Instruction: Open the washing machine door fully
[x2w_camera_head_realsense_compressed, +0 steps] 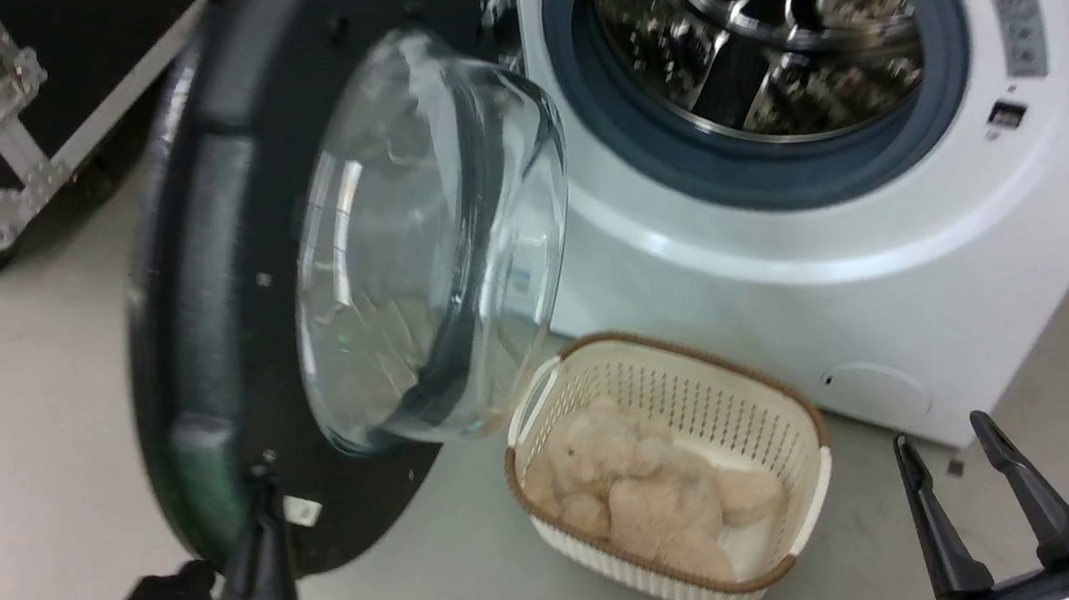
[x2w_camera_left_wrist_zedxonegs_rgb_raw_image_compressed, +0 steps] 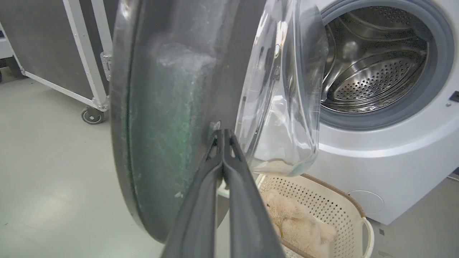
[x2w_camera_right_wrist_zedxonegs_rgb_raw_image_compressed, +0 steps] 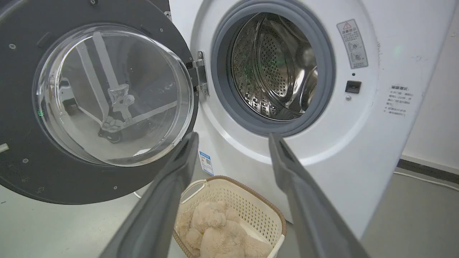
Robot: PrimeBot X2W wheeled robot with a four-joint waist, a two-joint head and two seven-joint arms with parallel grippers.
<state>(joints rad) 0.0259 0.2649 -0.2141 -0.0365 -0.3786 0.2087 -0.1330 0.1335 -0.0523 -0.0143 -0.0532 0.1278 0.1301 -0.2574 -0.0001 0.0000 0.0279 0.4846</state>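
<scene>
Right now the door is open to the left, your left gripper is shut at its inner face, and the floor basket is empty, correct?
The basket is not empty: it holds a beige plush toy, clear in the right wrist view. The rest stands: the washing machine door is open to the left, with the left gripper shut at its inner face.
</scene>
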